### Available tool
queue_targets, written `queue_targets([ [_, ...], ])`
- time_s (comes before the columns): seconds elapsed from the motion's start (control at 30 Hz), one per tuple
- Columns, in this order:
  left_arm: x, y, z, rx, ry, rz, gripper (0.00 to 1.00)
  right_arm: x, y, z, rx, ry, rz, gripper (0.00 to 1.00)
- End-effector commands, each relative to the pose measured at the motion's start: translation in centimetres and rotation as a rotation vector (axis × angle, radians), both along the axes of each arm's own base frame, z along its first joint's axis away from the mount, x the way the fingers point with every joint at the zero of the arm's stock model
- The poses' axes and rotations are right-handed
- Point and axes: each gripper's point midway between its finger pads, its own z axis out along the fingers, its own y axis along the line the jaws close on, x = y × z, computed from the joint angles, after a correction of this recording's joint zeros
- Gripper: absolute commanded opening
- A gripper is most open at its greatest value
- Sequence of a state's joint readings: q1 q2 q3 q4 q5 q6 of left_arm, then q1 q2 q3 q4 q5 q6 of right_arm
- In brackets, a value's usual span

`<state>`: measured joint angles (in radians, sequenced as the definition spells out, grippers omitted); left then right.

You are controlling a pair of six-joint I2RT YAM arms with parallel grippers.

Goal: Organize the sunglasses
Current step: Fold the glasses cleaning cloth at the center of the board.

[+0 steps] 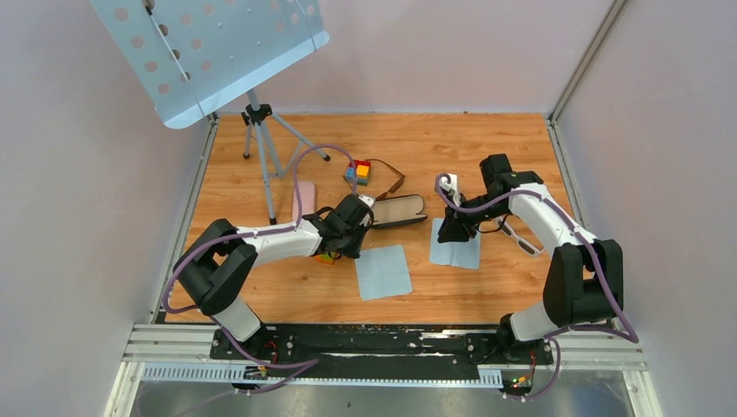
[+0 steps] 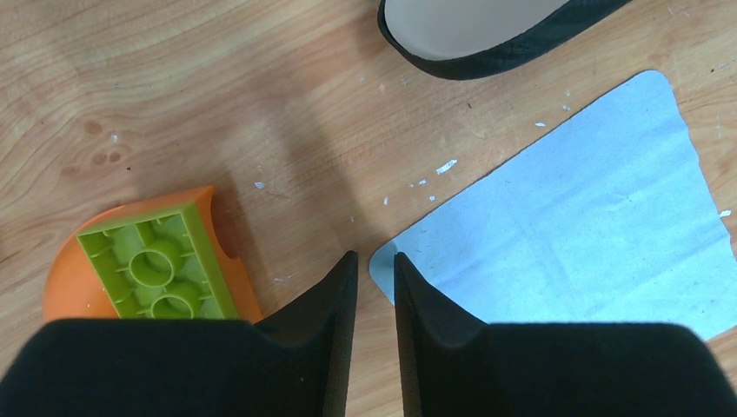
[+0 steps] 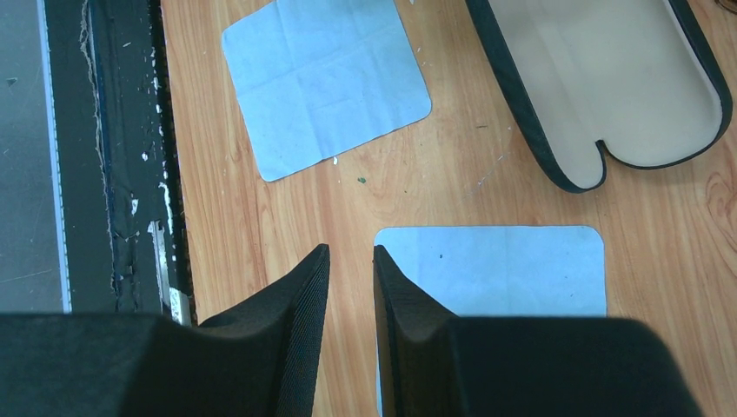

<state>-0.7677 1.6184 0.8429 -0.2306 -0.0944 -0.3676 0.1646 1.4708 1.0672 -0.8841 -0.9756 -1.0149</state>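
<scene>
Sunglasses [image 1: 390, 180], thin and brown, lie toward the back middle of the table [image 1: 487, 148] in the top view, just beside a stack of coloured blocks [image 1: 358, 171] and past the far side of the open black case [image 1: 400, 210]. Their long axis seems to run slantwise, though they are too small here to be sure. The case sits between them and both pincers. The left gripper [image 1: 348, 248] hangs low near the left cloth [image 1: 383, 271], and the right gripper [image 1: 452, 230] hangs over the right cloth [image 1: 454, 247]. By my reckoning the two are about equally far off, with the left wrist a shade nearer. A pink case [image 1: 304, 195] and a tripod [image 1: 261, 148] stand further left, out of the likely path. From the left wrist, the left gripper [image 2: 375, 258] has its fingers drawn nearly together with only a narrow slit and nothing between them. Its tips are above the left cloth's [image 2: 574, 217] corner, a green brick [image 2: 156, 265] on an orange piece [image 2: 61, 282] lies to one side, and the case's [image 2: 487, 52] end is ahead. No sunglasses show here. From the right wrist, the right gripper [image 3: 351, 252] is likewise pinched almost closed and empty, poised at the edge of the right cloth [image 3: 491, 269], with the left cloth [image 3: 326, 82] and the case's [image 3: 556, 148] pale lining beyond. The sunglasses are not clearly in this view either. Reaching them likely means passing over the case's raised rim.
</scene>
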Motion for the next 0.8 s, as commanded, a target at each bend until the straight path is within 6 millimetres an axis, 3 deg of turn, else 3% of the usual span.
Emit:
queue_targets([
  [0.0, -2.4, 1.4, -2.2, 0.043, 0.104, -0.013, 0.25, -1.0, 0.6, 0.3, 0.016, 0.006, 0.025, 0.29],
  [0.1, -2.3, 1.1, -2.4, 0.039, 0.104, -0.023, 0.25, -1.0, 0.7, 0.3, 0.015, 0.004, 0.027, 0.29],
  [0.5, -2.9, 0.6, -2.3, 0.017, 0.123, -0.051, 0.08, -0.9, 0.9, -0.1, 0.004, 0.006, 0.033, 0.29],
  [0.77, -2.3, 0.9, -1.6, 0.022, 0.073, -0.052, 0.0, -0.9, 3.5, -3.5, -0.074, -0.133, 0.231, 0.29],
])
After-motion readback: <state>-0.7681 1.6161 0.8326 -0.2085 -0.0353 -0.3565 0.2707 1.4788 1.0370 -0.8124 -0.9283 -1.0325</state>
